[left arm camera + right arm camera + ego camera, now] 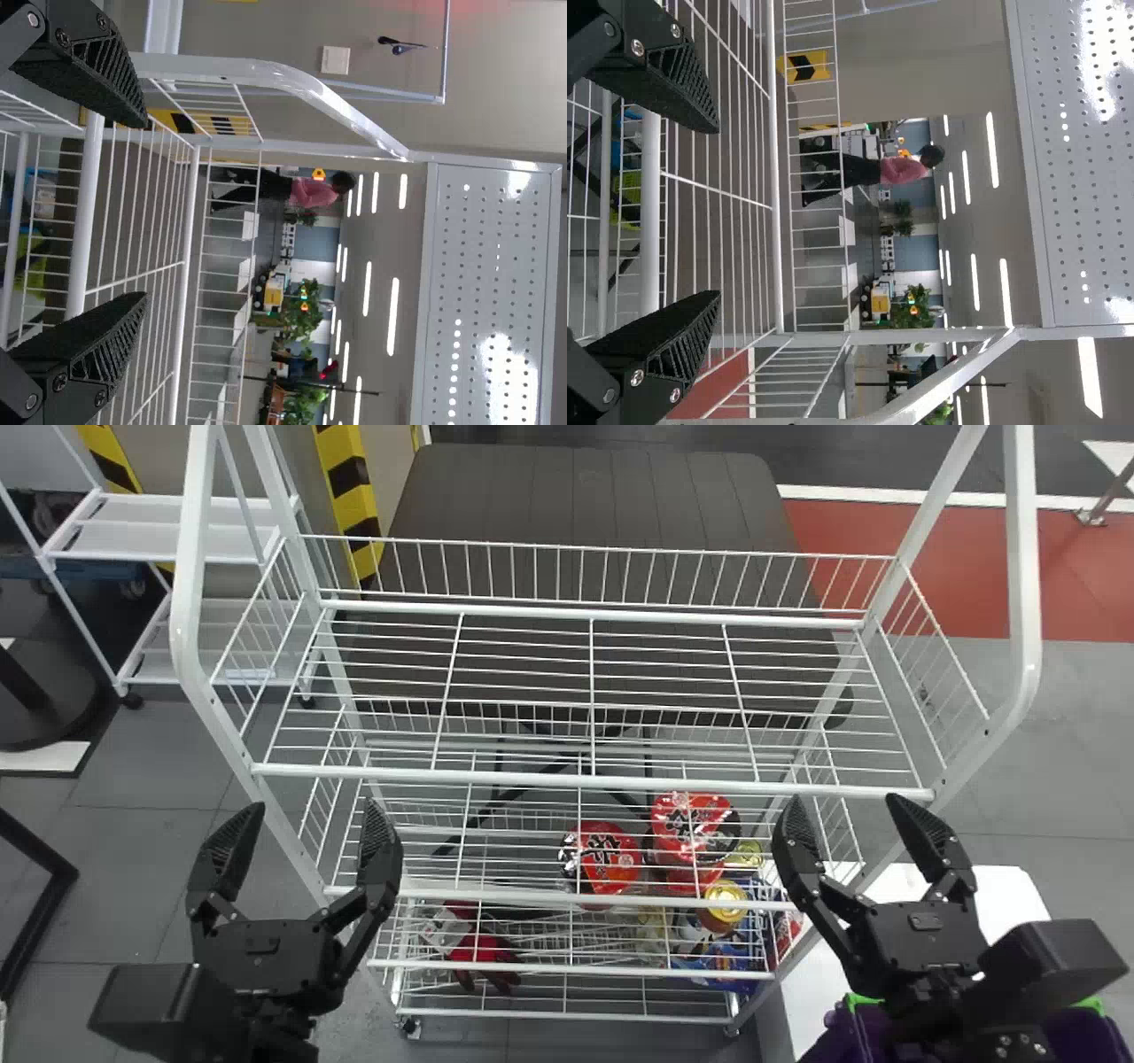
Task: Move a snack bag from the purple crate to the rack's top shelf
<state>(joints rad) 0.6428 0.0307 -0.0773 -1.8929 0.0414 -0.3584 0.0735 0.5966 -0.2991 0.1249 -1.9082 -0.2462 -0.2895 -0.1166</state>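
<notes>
The rack's top shelf [592, 622] is bare white wire across the middle of the head view. My left gripper [306, 837] stands open in front of the rack's left side, nothing between its fingers. Over the purple crate [1076, 1036], partly hidden at the bottom right, my right gripper [849, 815] is open near the rack's right post. In the left wrist view, the left gripper [142, 212] points at the top shelf wires [133, 279]. The right wrist view has the right gripper [718, 212] spread before the same shelf [718, 190]. What the crate holds is hidden.
Red packages [602, 859] and a gold-lidded can [725, 903] are on lower levels of the rack, with red-and-black gloves [483, 957] farther down. A white table [1001, 895] stands at the right. Rack posts [190, 602] rise on both sides, close to the grippers.
</notes>
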